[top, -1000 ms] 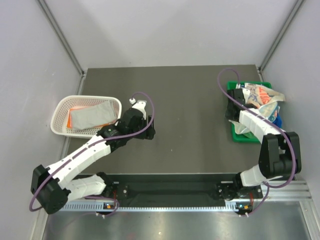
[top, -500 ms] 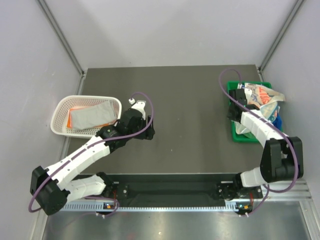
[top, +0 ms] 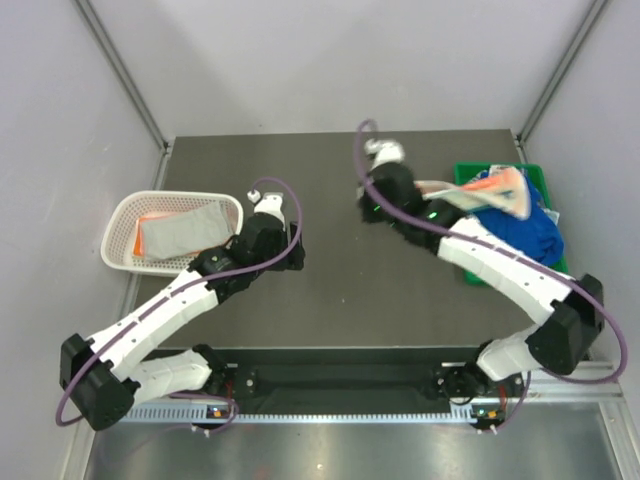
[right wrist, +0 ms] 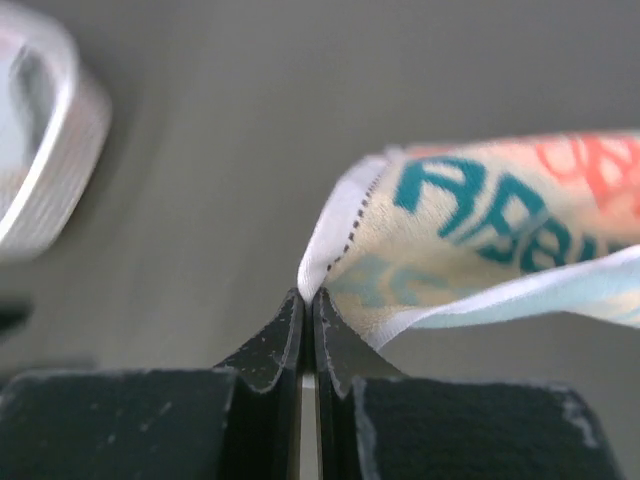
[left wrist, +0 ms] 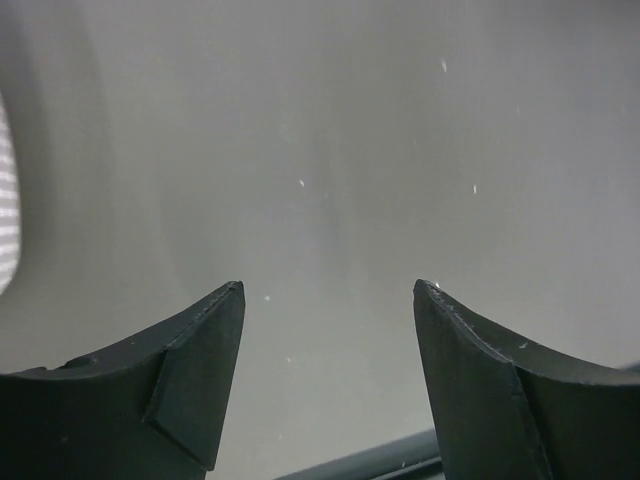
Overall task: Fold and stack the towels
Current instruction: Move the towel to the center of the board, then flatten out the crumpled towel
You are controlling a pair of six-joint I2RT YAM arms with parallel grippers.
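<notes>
Where pinched, thin dash-stitched lettered towel [right wrist: 470,235].

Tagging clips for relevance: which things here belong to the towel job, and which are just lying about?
Job: lettered towel, pinched in the right end effector; blue towel; orange towel; white towel; basket; bin.
Lying about: nothing.

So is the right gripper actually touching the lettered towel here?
Touching. The right wrist view shows the right gripper pinched shut on the white stitched edge of the lettered towel, with no gap showing.
</notes>
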